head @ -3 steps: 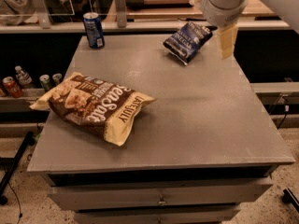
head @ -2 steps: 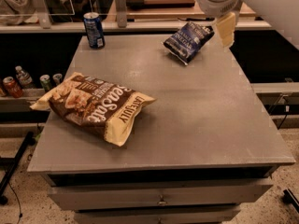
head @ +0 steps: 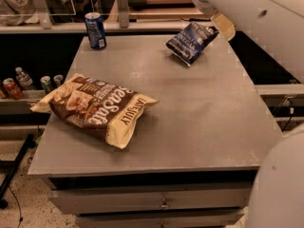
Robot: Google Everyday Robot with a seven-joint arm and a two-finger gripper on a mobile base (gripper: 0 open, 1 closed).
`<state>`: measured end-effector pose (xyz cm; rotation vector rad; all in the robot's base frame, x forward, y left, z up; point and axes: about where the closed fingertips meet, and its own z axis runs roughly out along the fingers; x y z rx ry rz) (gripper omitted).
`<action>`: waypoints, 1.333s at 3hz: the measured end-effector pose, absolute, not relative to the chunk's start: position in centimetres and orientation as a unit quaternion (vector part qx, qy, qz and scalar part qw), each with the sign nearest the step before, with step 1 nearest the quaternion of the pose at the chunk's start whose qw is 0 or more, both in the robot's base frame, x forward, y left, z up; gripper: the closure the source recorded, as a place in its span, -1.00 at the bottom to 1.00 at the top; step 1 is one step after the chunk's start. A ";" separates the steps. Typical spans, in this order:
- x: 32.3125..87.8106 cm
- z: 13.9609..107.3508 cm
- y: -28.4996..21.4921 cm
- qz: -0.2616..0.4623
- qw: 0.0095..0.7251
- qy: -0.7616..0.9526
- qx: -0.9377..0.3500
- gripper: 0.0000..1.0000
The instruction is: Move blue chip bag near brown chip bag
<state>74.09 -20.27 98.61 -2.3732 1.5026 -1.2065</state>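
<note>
Small crinkly navy-blue chip bag (head: 192,42) sits tilted at far right of grey table (head: 209,122). Cream gripper (head: 222,26) is at the bag's upper corner; cannot tell its state. Large puffy brown chip bag (head: 93,107) lies front-left, well apart.

The small crinkly navy-blue chip bag (head: 191,42) is seen tilted beside the gripper (head: 222,26) at the grey table's (head: 204,122) far right; the large puffy brown chip bag (head: 95,106) is laid flat at its near left.

Grey table with a can, drinks shelved beside it

A blue cylindrical metal soda can (head: 96,30) stands upright at the far left corner of the flat grey square tabletop (head: 199,118); lower left, small bottles and cans (head: 46,83) line a low shelf (head: 23,97).
</note>
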 end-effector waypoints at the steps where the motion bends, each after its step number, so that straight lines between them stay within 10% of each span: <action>1: 76.0 97.5 -20.8 -0.402 0.017 0.490 -0.773 -1.00; 4: 78.7 92.6 -19.5 -0.353 -0.016 0.468 -0.810 -1.00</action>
